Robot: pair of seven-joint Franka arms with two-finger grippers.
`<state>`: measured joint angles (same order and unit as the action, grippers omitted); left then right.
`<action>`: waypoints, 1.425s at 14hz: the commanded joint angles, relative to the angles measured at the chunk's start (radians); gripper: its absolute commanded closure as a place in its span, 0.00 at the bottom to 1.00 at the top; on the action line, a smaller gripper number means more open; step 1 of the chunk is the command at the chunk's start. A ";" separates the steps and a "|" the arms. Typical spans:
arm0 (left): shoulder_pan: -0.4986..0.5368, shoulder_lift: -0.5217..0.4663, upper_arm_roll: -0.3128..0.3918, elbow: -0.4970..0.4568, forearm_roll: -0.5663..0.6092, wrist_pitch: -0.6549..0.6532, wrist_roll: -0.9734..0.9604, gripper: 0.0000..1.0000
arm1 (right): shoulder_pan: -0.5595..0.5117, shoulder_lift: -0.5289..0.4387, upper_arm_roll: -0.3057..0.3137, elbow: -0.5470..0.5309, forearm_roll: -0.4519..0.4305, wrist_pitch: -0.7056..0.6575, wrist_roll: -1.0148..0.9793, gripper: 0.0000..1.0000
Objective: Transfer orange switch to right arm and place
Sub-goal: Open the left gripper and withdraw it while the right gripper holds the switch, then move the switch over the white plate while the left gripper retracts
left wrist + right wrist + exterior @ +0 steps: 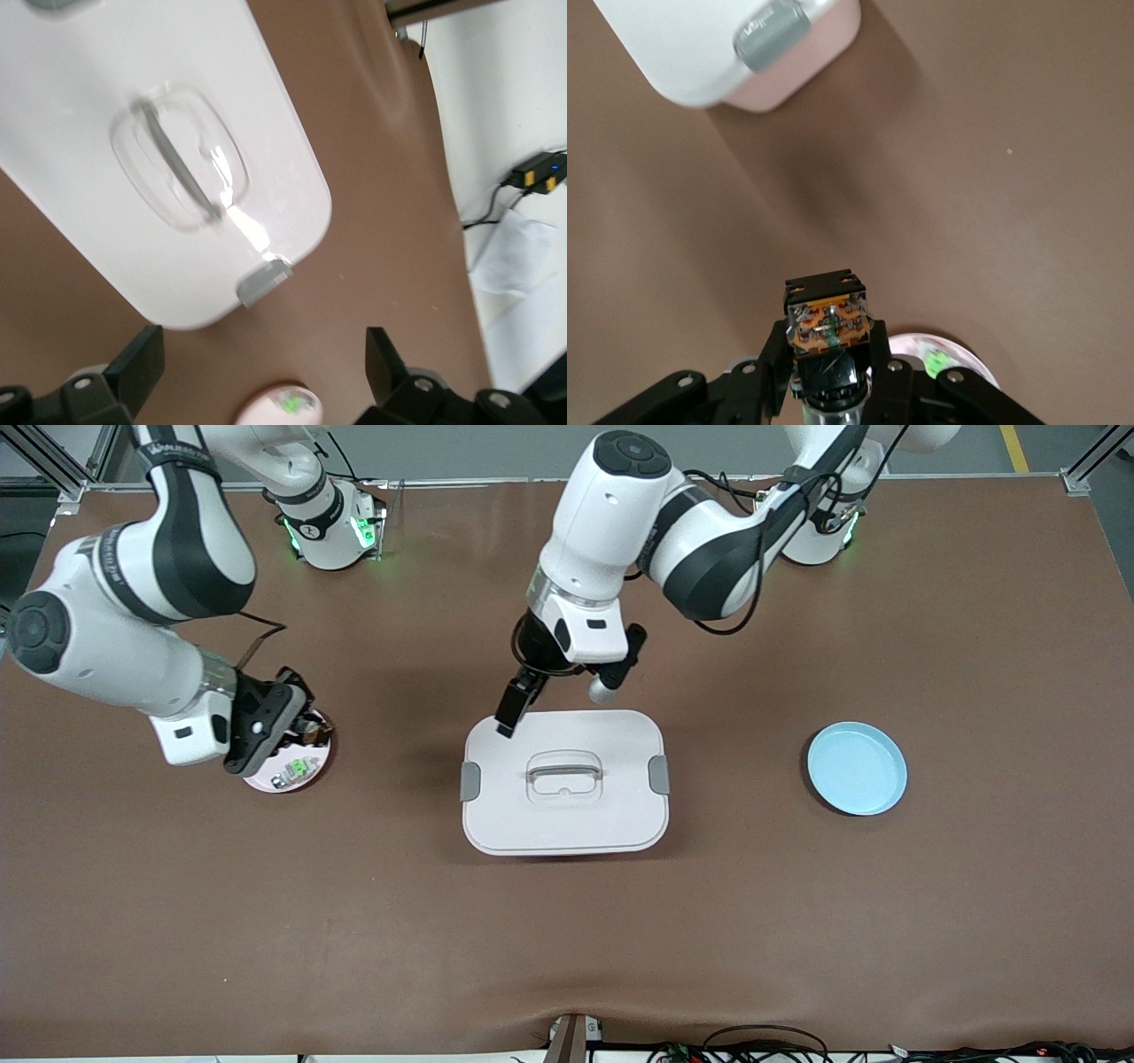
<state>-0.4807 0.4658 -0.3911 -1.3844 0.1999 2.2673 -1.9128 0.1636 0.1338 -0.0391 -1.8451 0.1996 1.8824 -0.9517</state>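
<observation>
Orange switch (pixel 829 320), black-bodied, clamped in right pincer (pixel 829 350) over pink plate (pixel 292 772).

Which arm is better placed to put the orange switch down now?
The right. Its gripper is shut on the orange switch above the pink plate. The left gripper hangs open and empty over the white box.

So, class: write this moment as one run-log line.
right gripper: shut on orange switch, over pink plate | left gripper: open, over white lidded box | blue plate: bare
</observation>
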 commanded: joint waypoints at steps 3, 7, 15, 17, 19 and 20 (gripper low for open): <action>0.097 -0.079 0.000 -0.010 0.006 -0.213 0.360 0.00 | -0.087 -0.019 0.013 -0.048 -0.121 0.003 -0.130 1.00; 0.197 -0.111 -0.008 -0.009 0.001 -0.360 0.610 0.00 | -0.104 -0.019 0.013 -0.156 -0.189 0.182 -0.255 1.00; 0.482 -0.124 -0.005 -0.007 -0.116 -0.390 1.075 0.00 | -0.148 0.013 0.012 -0.311 -0.258 0.480 -0.361 1.00; 0.491 -0.122 0.001 -0.007 -0.105 -0.419 1.097 0.00 | -0.165 0.027 0.012 -0.339 -0.272 0.536 -0.389 1.00; 0.502 -0.122 0.001 -0.010 -0.083 -0.451 1.156 0.00 | -0.196 0.035 0.012 -0.376 -0.278 0.604 -0.424 1.00; 0.507 -0.122 0.001 -0.010 -0.079 -0.465 1.211 0.00 | -0.205 0.035 0.012 -0.397 -0.276 0.632 -0.441 1.00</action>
<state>0.0215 0.3610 -0.3895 -1.3848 0.1014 1.8384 -0.7752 -0.0013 0.1780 -0.0406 -2.1983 -0.0573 2.4613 -1.3496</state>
